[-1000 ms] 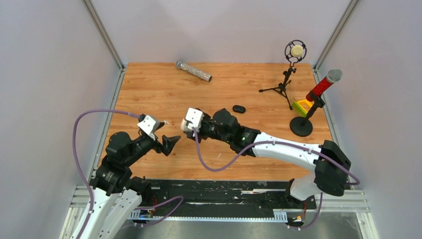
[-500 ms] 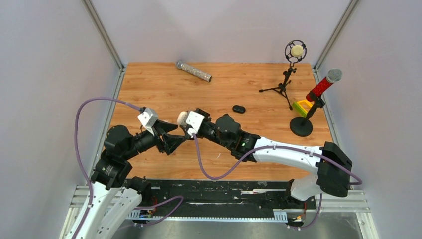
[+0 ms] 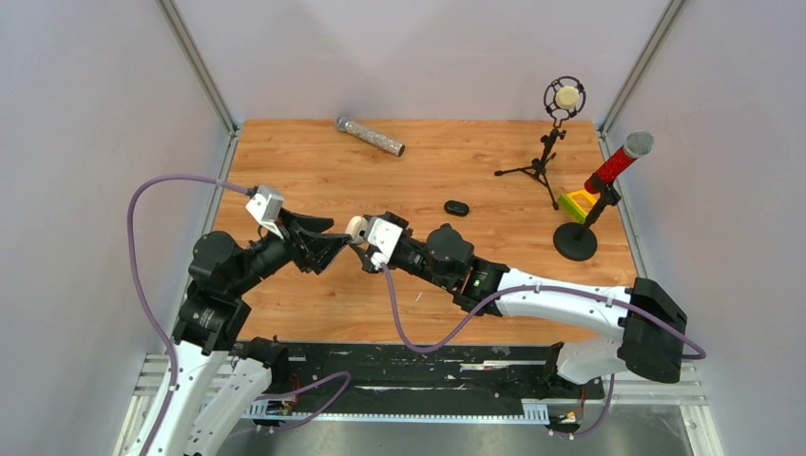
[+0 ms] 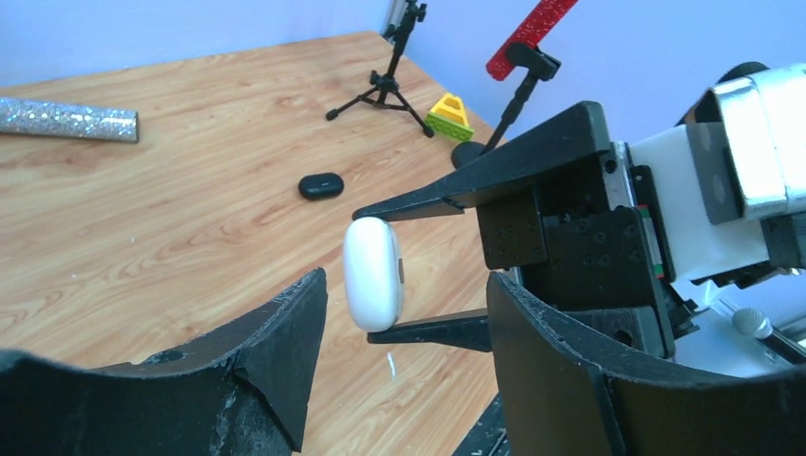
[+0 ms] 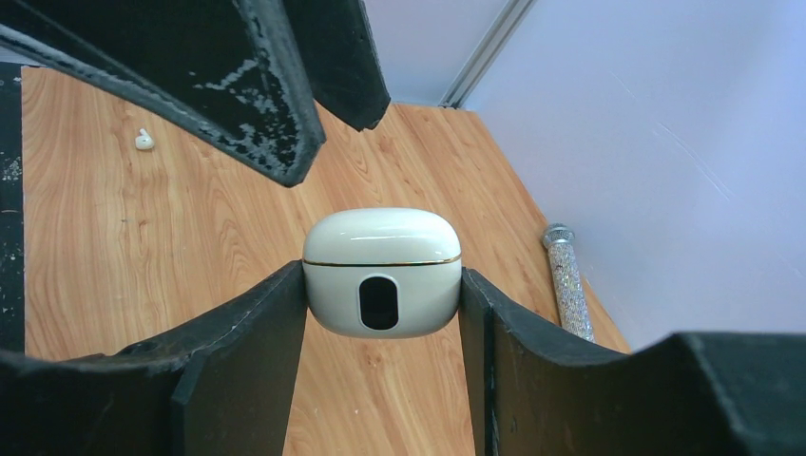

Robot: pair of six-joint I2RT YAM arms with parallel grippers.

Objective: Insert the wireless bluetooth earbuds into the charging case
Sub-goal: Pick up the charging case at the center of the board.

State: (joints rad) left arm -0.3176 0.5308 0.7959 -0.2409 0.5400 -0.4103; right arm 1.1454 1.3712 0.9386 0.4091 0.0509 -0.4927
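Note:
My right gripper (image 5: 382, 285) is shut on the closed white charging case (image 5: 382, 256) and holds it above the table; the case also shows in the top view (image 3: 355, 228) and the left wrist view (image 4: 373, 275). My left gripper (image 4: 407, 285) is open and empty, its fingertips just short of the case, not touching it. The black earbud (image 3: 456, 207) case lies on the wood behind my right arm and shows in the left wrist view (image 4: 320, 185). The whitish earbud (image 5: 143, 140) lies on the table past my left fingers (image 5: 257, 85); the top view hides it.
A silver glitter microphone (image 3: 371, 136) lies at the back. A tripod microphone (image 3: 551, 142), a red microphone on a round stand (image 3: 608, 180) and a yellow-green block (image 3: 574, 203) stand at the right. A white fleck (image 3: 415, 297) lies near the front edge.
My left gripper has risen and moved slightly sideways, close to the case. My right gripper has shifted slightly, still holding the case.

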